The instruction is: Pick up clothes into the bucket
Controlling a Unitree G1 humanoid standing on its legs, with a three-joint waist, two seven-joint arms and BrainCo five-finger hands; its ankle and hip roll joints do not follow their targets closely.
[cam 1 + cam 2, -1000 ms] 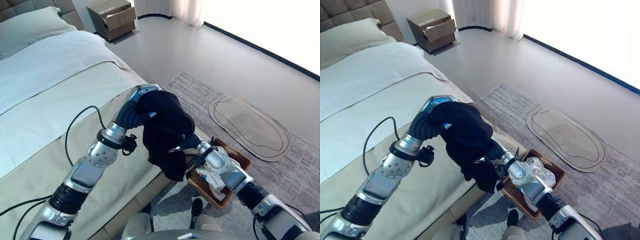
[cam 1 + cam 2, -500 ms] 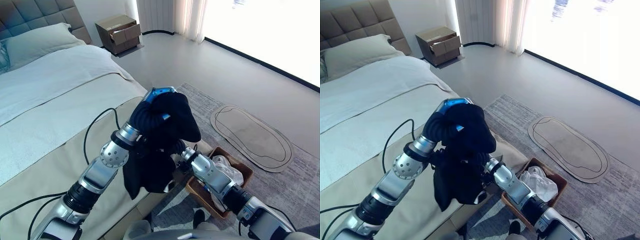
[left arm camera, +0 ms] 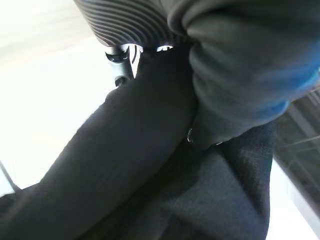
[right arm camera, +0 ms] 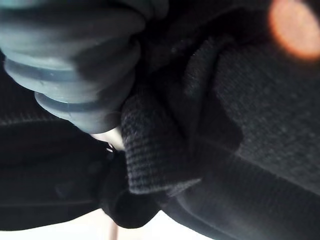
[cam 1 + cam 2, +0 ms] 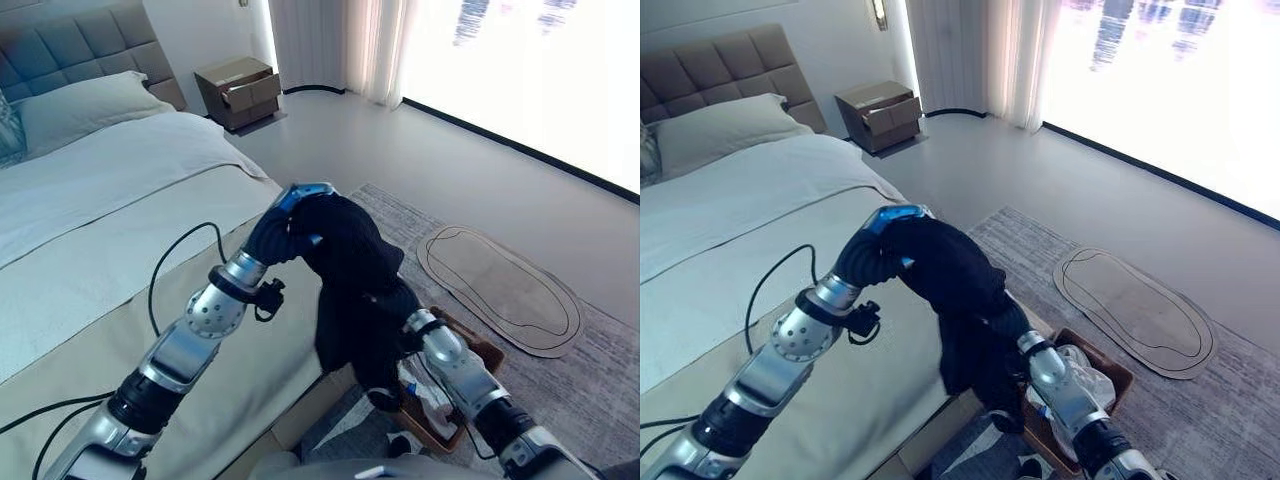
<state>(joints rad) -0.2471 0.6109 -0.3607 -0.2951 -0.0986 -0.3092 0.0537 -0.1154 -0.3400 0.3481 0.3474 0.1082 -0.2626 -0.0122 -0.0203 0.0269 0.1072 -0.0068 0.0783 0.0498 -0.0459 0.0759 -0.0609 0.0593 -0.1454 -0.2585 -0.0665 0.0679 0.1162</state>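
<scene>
— Pale smooth floor point(image 5: 400, 130) is running to the bright window, and a grey woven rug point(image 5: 590, 340) with an oval mat point(image 5: 500, 272) on it is lying beside the bed point(image 5: 120, 250). What is hanging in the middle?

— A black knitted garment point(image 5: 355, 275), soft and bunched, is draping from the left hand point(image 5: 290, 222) down over the right hand point(image 5: 395, 335). It is hanging past the bed's corner edge, above the rug, next to the brown wooden bucket point(image 5: 1118, 372) (really a deep rectangular basket with something white crumpled inside).

— Are the fingers gripping it?

— Cloth is covering part of both hands, but each set of fingers is standing nearly closed. In the left wrist view, folds of dark fabric are lying against the ribbed cover; the right wrist view is showing coarse ribbed knit pressed close.

— Any room around?

— Open floor is stretching toward the window and toward a brown nightstand point(image 5: 236, 90) by the padded headboard point(image 5: 720, 75). The bed's flat beige cover is lying smooth under the left arm.
</scene>
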